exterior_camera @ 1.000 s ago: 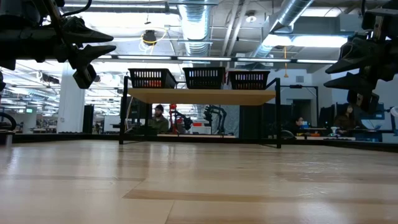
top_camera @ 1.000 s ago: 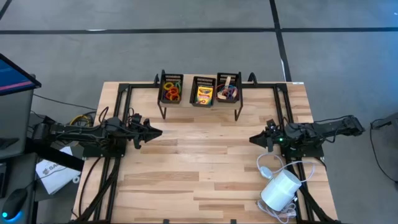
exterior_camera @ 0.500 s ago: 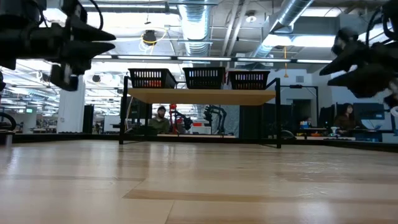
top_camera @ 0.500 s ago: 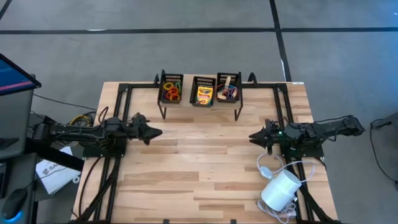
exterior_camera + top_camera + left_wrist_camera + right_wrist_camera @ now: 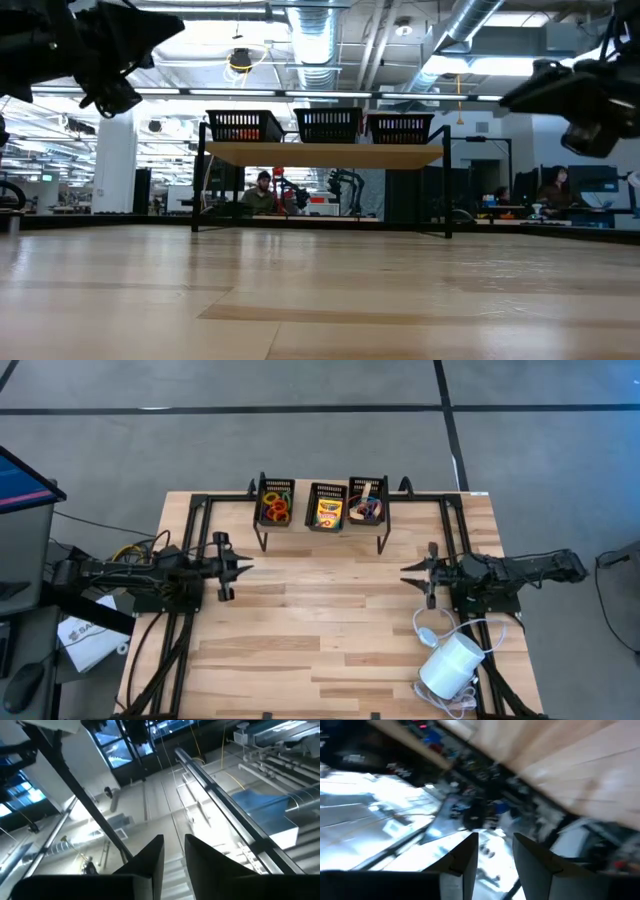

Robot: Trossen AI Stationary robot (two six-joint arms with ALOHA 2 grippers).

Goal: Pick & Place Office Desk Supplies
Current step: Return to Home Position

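Fingers (image 5: 150, 862) slightly parted, holding nothing; I see left gripper (image 5: 243, 565) and right gripper (image 5: 405, 569) well apart before the shelf (image 5: 320, 155), open table (image 5: 320, 630) between.

This is a robotics lab in a large, open industrial hall. Above the black-framed shelf (image 5: 325, 152) run bare silver ducts (image 5: 318, 45), pipes and strip lights, and behind the shelf people (image 5: 262, 185) sit at desks with screens near other robot arms (image 5: 345, 183). Around the wooden table (image 5: 330, 630) that bears the shelf lies a grey concrete floor (image 5: 300, 385).
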